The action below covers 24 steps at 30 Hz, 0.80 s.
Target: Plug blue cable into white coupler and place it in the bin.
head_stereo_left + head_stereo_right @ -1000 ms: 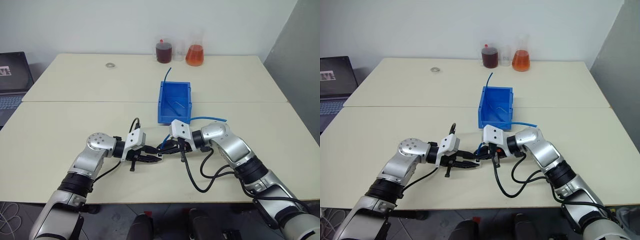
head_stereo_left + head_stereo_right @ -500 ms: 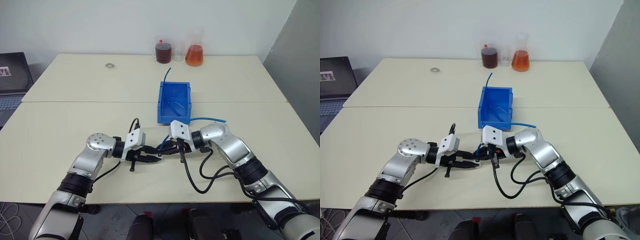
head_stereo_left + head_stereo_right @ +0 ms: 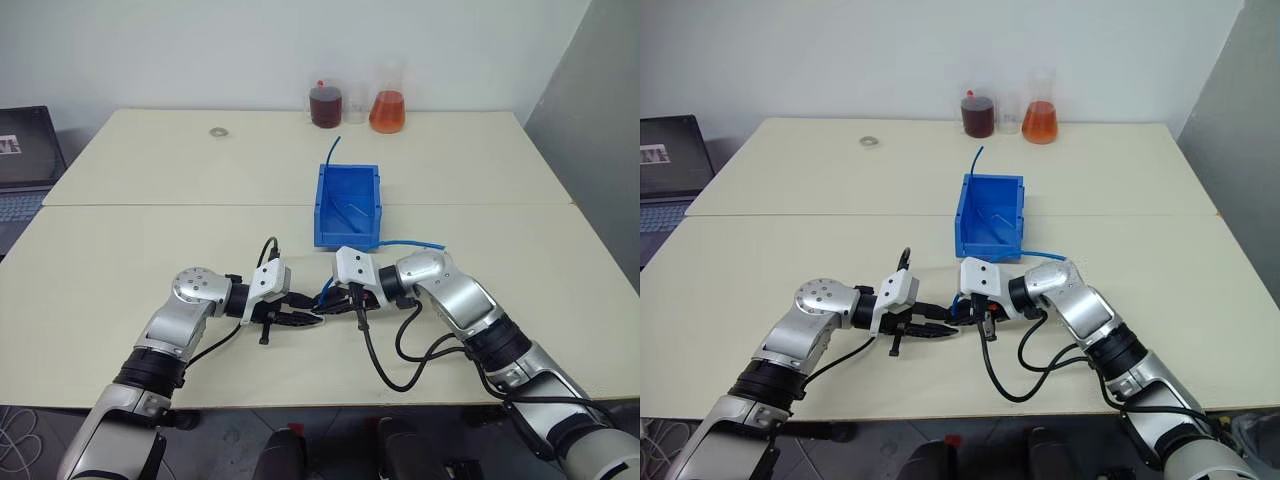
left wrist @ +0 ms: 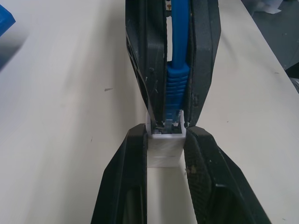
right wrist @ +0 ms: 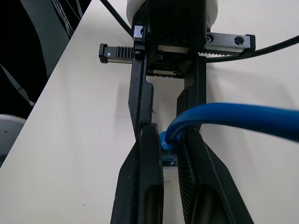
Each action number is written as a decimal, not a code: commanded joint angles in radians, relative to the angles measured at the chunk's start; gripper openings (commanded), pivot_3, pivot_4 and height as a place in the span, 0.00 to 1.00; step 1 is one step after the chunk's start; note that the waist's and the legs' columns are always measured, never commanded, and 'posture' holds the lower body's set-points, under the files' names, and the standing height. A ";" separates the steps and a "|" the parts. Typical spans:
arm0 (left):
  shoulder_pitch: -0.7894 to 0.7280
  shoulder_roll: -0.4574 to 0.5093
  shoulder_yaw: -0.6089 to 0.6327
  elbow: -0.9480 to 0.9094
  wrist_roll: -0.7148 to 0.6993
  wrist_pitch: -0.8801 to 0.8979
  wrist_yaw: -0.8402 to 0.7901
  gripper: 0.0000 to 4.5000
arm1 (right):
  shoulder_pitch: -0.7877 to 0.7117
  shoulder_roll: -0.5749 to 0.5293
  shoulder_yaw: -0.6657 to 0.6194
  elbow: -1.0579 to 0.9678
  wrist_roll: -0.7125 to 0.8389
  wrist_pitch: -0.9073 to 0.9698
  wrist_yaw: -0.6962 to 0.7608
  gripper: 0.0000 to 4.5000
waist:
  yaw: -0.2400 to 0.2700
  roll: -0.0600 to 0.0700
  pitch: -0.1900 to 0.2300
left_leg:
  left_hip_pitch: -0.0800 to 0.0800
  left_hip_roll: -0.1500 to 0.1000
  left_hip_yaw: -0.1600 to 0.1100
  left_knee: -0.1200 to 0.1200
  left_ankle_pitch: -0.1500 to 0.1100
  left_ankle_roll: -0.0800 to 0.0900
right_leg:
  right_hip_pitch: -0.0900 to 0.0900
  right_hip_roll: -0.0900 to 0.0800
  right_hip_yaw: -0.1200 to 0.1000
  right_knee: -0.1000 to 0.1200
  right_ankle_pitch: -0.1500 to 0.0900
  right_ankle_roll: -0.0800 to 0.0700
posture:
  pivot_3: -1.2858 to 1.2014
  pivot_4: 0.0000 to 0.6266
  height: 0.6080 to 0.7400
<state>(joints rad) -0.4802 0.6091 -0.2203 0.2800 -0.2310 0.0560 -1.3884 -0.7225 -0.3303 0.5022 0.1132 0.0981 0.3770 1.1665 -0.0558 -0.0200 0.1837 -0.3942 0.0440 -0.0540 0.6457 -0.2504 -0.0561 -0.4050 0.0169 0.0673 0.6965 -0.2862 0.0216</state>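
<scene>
Blue cable [image 4: 176, 84] plug apparently entering white coupler [image 4: 164, 148].

A glossy bright-blue plastic bin [image 3: 347, 205] sits on the smooth matt cream desk [image 3: 150, 250], behind a ribbed rubbery blue cable [image 4: 176, 79].

Bin [image 3: 347, 205] behind both grippers; flasks [image 3: 388, 111] likely behind.

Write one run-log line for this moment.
left gripper: shut on coupler | right gripper: shut on cable | plug at coupler mouth | bin: behind
</scene>
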 commanded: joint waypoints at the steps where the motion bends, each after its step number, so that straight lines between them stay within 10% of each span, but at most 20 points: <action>1: 0.024 0.010 -0.003 -0.025 0.009 0.013 0.001 0.17 | 0.032 -0.003 0.080 0.019 -0.033 0.014 0.048 0.03 | 0.000 0.000 0.000 | 0.000 0.000 0.000 0.000 0.000 0.000 | 0.000 0.000 0.000 0.000 0.000 0.000 | 0.52 0.24 1.00; 22: 0.045 0.022 0.022 -0.051 0.014 0.028 0.010 0.17 | 0.007 0.076 0.033 0.213 -0.082 -0.056 -0.015 0.03 | -0.025 0.001 -0.010 | 0.017 0.002 0.000 -0.003 0.000 0.000 | 0.014 0.002 0.001 0.000 -0.005 0.002 | 0.52 0.24 1.00; 24: 0.035 0.022 0.026 -0.047 0.007 0.042 0.008 0.33 | -0.002 0.076 0.017 0.209 -0.075 -0.050 -0.019 0.03 | -0.025 0.001 -0.010 | 0.017 0.002 0.000 -0.003 0.000 0.000 | 0.015 0.002 0.001 0.000 -0.005 0.002 | 0.52 0.24 1.00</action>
<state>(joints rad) -0.4346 0.6286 -0.1894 0.2526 -0.2191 0.0829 -1.3686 -0.7355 -0.2459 0.4958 0.2608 0.0615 0.2897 1.1610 -0.0810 -0.0190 0.1739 -0.3768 0.0456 -0.0539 0.6427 -0.2507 -0.0558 -0.3903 0.0191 0.0686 0.6965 -0.2914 0.0240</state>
